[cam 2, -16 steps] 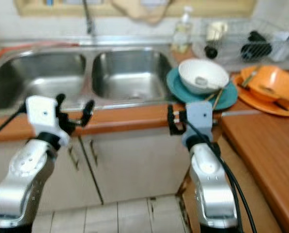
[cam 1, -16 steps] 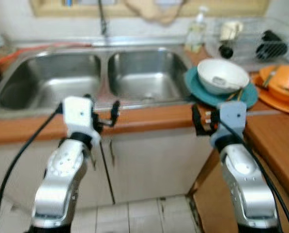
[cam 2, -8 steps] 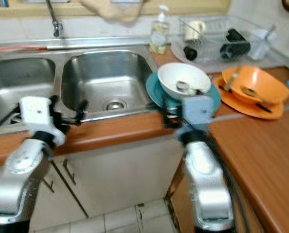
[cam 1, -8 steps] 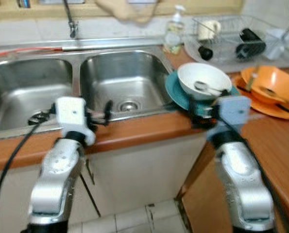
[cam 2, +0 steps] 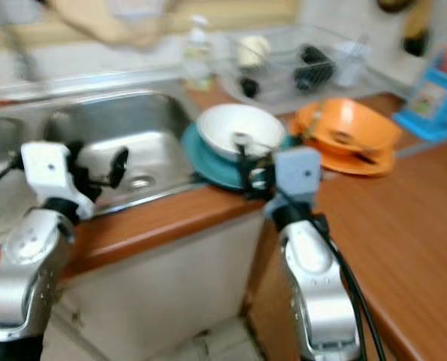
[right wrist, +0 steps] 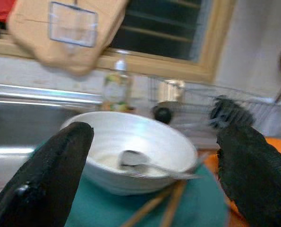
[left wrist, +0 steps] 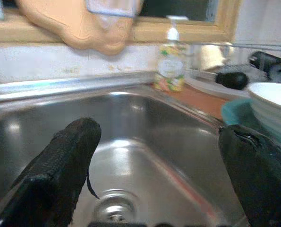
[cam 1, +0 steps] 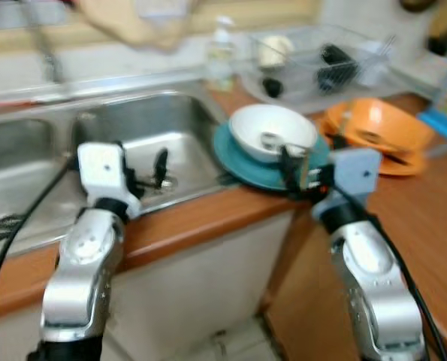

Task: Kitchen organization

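Both grippers hover at the counter edge, fingers spread and holding nothing.

Nearest, the left gripper [cam 1: 144,167] hangs over the sink basin [cam 1: 144,135], and the right gripper [cam 1: 294,165] sits at the near rim of the teal plate [cam 1: 242,162]. On that plate stands a white bowl [cam 1: 272,131] with a spoon [right wrist: 145,165] inside. At two o'clock from the bowl lie stacked orange dishes [cam 1: 377,128]. Farthest, at twelve o'clock, stand a soap bottle [cam 1: 219,56] and a wire dish rack [cam 1: 313,60].
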`<state>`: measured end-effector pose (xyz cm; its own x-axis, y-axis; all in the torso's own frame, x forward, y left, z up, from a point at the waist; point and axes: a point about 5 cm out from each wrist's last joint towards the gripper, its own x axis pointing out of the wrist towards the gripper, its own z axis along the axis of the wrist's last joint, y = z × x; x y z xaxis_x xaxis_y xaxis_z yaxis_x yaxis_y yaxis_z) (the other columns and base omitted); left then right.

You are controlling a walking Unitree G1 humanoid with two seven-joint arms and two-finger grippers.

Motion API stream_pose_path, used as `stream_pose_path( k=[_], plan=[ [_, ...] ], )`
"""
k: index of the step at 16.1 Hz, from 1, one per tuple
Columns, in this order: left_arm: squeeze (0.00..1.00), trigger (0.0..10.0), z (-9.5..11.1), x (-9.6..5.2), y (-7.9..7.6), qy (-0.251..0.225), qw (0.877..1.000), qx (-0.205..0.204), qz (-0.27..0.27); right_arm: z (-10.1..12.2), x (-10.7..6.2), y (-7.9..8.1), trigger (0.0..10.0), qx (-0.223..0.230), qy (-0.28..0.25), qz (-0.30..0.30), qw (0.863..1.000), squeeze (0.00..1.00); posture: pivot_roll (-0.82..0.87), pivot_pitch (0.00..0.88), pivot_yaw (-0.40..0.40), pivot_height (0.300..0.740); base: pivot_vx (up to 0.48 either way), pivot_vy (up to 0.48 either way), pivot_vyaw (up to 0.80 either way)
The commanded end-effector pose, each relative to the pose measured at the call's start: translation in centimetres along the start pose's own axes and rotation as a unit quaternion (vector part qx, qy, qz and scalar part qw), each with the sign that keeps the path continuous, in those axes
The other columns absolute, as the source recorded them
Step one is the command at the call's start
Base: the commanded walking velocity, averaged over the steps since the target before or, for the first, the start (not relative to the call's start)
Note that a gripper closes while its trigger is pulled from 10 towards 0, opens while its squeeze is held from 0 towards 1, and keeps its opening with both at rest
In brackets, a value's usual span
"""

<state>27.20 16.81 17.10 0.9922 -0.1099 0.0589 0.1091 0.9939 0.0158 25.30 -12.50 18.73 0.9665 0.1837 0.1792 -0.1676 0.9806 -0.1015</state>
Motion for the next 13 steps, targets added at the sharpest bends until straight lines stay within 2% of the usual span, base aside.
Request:
stream_pose_path(
  k=[1,5,7,11,13],
  plan=[
    [0.00,10.0,0.3,0.2,-0.7,-0.009,1.000,-0.004,-0.008,0.3,-0.3,-0.6,10.0,-0.002,0.000,0.007,1.000,1.00,-0.13,0.000,0.019,0.740,0.277,0.000,0.00],
    [0.00,10.0,0.4,0.2,0.0,-0.012,1.000,0.003,-0.002,0.9,-0.1,-0.6,10.0,0.011,0.000,0.015,1.000,1.00,-0.12,0.000,0.023,0.740,0.277,0.000,0.00],
    [0.00,10.0,0.4,0.2,0.0,-0.010,1.000,0.010,-0.012,0.9,0.0,-1.0,10.0,0.026,0.000,0.001,1.000,1.00,-0.11,0.000,0.028,0.740,0.276,0.000,0.00],
    [0.00,10.0,0.7,0.1,0.1,-0.014,1.000,0.013,-0.010,1.1,0.2,-1.6,10.0,0.024,-0.002,0.005,1.000,1.00,-0.11,0.000,0.032,0.740,0.277,0.000,0.00],
    [0.00,10.0,0.8,0.1,0.0,-0.013,1.000,0.014,-0.018,1.6,0.4,-1.9,10.0,0.055,-0.003,0.023,0.998,1.00,-0.11,0.000,0.032,0.740,0.135,0.000,0.00]
  ],
)
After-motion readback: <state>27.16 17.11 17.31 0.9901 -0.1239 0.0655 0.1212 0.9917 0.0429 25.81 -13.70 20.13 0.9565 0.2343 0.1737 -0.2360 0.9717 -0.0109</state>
